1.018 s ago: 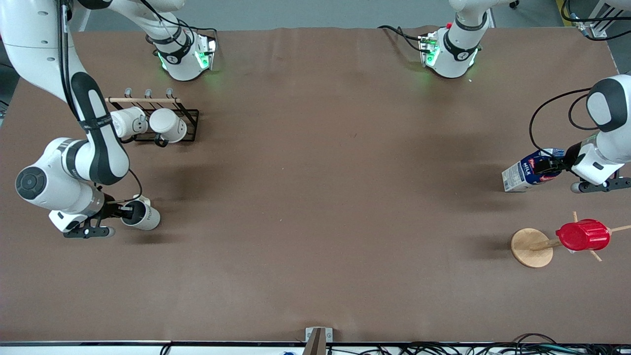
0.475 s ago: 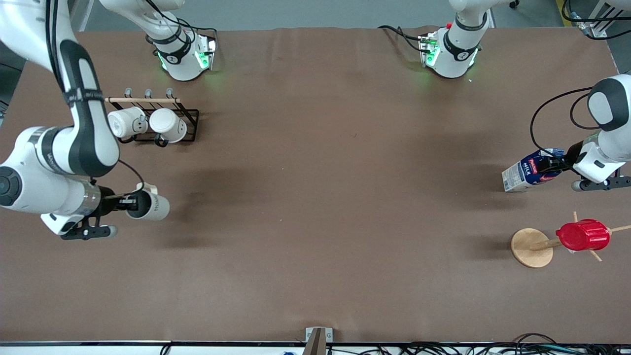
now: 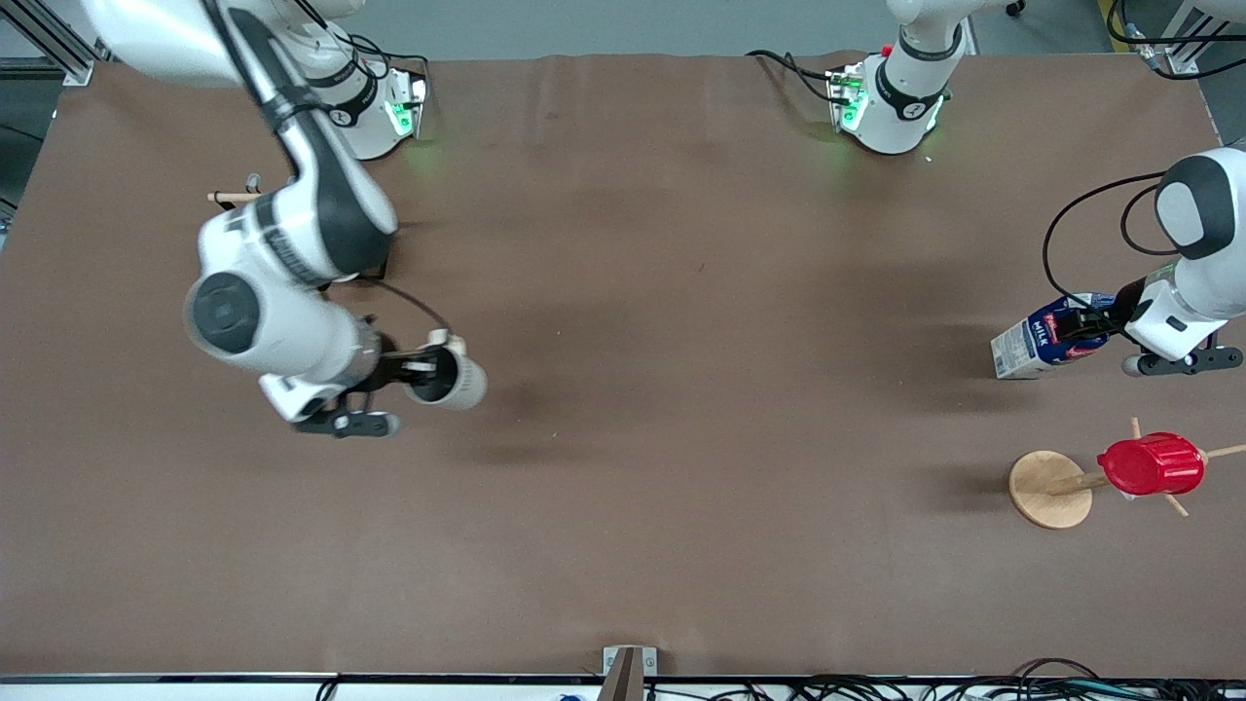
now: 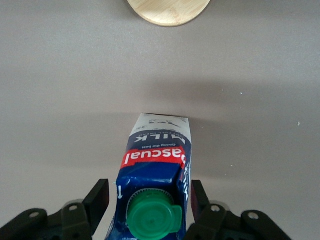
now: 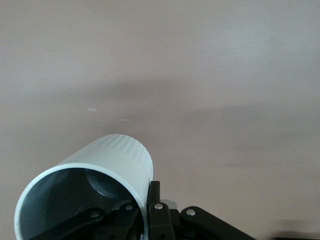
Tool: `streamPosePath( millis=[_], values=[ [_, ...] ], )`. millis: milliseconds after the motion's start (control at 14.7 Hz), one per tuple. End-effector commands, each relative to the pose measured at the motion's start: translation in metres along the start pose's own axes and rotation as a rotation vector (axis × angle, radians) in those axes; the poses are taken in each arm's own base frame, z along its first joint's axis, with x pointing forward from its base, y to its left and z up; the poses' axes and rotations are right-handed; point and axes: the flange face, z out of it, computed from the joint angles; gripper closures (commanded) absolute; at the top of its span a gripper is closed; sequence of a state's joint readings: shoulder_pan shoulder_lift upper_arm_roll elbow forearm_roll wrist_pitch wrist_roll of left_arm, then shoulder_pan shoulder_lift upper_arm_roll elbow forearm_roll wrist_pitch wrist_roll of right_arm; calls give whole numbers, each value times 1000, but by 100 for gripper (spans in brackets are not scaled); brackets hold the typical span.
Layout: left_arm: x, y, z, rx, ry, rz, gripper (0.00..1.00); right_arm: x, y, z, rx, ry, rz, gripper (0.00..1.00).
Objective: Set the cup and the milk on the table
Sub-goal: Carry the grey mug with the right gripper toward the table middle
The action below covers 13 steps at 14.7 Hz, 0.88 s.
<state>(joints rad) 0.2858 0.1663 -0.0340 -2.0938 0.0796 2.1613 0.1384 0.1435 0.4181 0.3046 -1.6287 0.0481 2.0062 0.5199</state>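
Right gripper [image 3: 417,371] clamped on the rim of the cup [image 3: 450,379], one finger inside, cup upright in the air over the table [image 3: 681,409] toward the right arm's end. Left gripper [image 3: 1098,324] is closing on the milk [image 3: 1042,341] at the cap end; carton upright, its base on or just above the table, cannot tell which. Nearer the front camera than the milk, a wooden stand [image 3: 1049,489] with a red cup [image 3: 1151,464].

Brown-covered table [image 3: 681,409], on or just above it a milk [image 3: 1044,340] carton, and on it a round wooden stand base [image 3: 1047,489].
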Motion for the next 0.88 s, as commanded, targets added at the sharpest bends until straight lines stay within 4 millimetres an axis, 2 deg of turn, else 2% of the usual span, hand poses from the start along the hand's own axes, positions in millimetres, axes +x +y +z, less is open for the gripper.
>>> streamPosePath(
  millis=[0,68,136,271,407,611,814],
  values=[
    [-5,3,-6,3,20,18,34,-31,-66,33,-9,59,73,100],
    [-5,3,-6,3,20,18,51,-45,-90,50,-20,82,74,100],
    [-3,5,-9,5,27,22,68,-53,-103,67,-37,92,89,100],
    [2,12,-18,7,41,39,85,-72,-132,93,-32,100,100,100],
    [10,26,-33,10,66,68,92,-82,-144,123,-32,93,125,100],
    [23,46,-60,16,120,107,99,-109,-167,153,-78,106,112,99],
    [36,95,-99,12,186,153,100,-115,-173,165,-85,119,88,98]
  ],
)
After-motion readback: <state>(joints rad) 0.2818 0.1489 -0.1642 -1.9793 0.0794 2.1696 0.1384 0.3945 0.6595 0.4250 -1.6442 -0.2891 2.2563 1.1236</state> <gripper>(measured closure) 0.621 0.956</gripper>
